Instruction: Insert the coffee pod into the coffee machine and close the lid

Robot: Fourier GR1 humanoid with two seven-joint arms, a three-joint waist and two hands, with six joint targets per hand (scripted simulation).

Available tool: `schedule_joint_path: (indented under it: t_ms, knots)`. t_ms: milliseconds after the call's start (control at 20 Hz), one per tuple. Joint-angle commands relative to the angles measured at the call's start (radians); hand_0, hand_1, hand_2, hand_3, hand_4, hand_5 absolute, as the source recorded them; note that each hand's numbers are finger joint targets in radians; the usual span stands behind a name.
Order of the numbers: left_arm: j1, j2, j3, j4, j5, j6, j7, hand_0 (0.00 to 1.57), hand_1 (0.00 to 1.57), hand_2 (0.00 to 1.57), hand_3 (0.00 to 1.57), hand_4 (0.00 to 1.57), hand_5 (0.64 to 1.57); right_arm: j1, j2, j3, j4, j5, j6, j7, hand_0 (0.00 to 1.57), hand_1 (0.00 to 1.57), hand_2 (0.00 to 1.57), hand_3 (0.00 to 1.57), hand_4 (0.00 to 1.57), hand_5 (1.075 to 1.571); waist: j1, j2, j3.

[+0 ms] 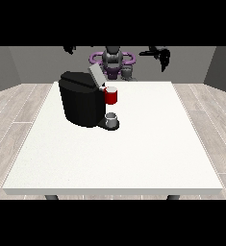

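Hidden: the hand at the view's left [69, 48] is cut by the top band; fingers cannot be told.
Hand at the view's right [161, 55]: raised at upper right, fingers hang relaxed, holding nothing.
Coffee machine [81, 98]: black, boxy, lid [95, 74] tilted up.
Red thing at the machine [111, 95]: cylindrical.
Grey thing [112, 118]: small, cup-shaped, on the machine's base; whether it is the pod, unclear.
Counter [133, 149]: white, flat.

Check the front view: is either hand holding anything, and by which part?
Nothing is held. The hand at the view's left and the hand at the view's right are raised above the table's far edge, apart from the coffee machine.
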Motion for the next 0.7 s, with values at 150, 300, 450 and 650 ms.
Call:
schedule_joint_path:
  t_ms: [150,300,450,650]
  knots:
    - [0.073,-0.017,-0.067,-0.177,0.087,-0.045,0.097,0.00,0.00,0.00,0.00,0.20,1.571,-0.083,0.017,0.019,0.069,0.044,-0.015,0.036,0.00,0.00,0.00,0.00,0.12,1.571,0.059,0.018,0.0001]
    - [0.128,-0.035,-0.098,-0.247,0.092,0.014,0.058,0.00,0.00,0.00,0.00,0.10,1.571,-0.088,0.008,-0.039,0.125,-0.015,0.037,-0.064,0.00,0.00,0.00,0.00,0.00,1.571,0.054,0.087,0.0003]
    - [0.174,-0.025,-0.097,-0.316,0.139,0.004,0.134,0.00,0.00,0.00,0.00,0.00,1.571,-0.120,-0.016,-0.038,0.135,-0.020,0.068,0.010,0.00,0.00,0.00,0.00,0.00,1.571,0.034,0.078,0.0001]
    - [0.190,-0.035,-0.173,-0.366,0.178,0.036,0.074,0.00,0.00,0.00,0.00,0.00,1.571,-0.195,-0.002,-0.086,0.252,-0.005,0.017,-0.097,0.00,0.00,0.00,0.00,0.00,1.571,0.096,0.190,0.0004]
